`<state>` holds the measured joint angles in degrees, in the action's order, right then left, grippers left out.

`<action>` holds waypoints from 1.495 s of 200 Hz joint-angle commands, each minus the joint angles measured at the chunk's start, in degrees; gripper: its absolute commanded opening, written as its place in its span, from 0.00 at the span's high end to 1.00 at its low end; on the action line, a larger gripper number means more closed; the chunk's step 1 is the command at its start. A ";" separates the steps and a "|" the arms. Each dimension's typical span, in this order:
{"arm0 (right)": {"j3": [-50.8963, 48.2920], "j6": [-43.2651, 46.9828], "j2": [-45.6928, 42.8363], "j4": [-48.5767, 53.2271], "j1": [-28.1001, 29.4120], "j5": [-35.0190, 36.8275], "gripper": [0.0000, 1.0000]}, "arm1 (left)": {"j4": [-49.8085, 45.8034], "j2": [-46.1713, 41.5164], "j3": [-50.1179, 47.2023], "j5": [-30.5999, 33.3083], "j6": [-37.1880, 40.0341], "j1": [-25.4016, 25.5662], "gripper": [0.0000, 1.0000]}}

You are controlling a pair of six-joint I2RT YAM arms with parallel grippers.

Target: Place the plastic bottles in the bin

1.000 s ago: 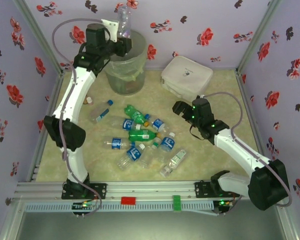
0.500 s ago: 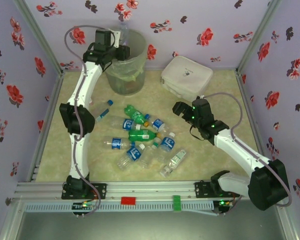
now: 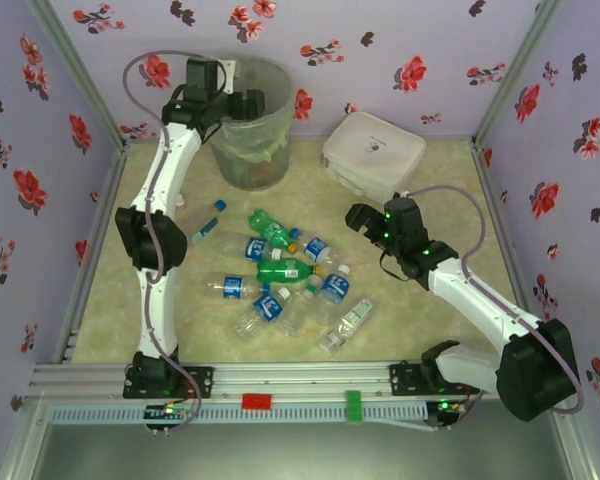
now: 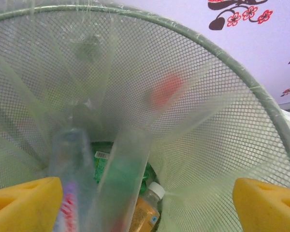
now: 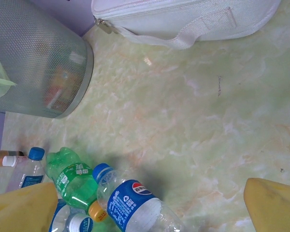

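Marbled tabletop (image 5: pixel 193 121); clear bottle (image 5: pixel 135 203) bears Pepsi logo

A clear bottle (image 5: pixel 135 205) is showing the Pepsi globe on its blue label; print on the green bottle (image 5: pixel 70 176) is showing too small to read.
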<state>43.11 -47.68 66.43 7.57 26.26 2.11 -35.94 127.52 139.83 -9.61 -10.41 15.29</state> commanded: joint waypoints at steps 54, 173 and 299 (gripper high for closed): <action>0.30 -4.01 2.14 4.42 0.98 -2.13 0.00 | 30.20 -34.23 -42.99 -1.01 -4.80 4.65 0.03; -3.11 -13.37 -4.60 30.37 9.11 -5.67 0.00 | 55.68 -50.25 -94.75 10.13 -24.48 22.66 0.00; -13.92 -29.99 -12.02 25.75 19.79 -8.13 0.02 | 56.63 -41.48 -90.16 9.72 -22.57 22.97 0.00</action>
<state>31.09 -72.73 52.53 40.36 44.21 -4.99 19.35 85.36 48.73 -1.02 -33.50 38.26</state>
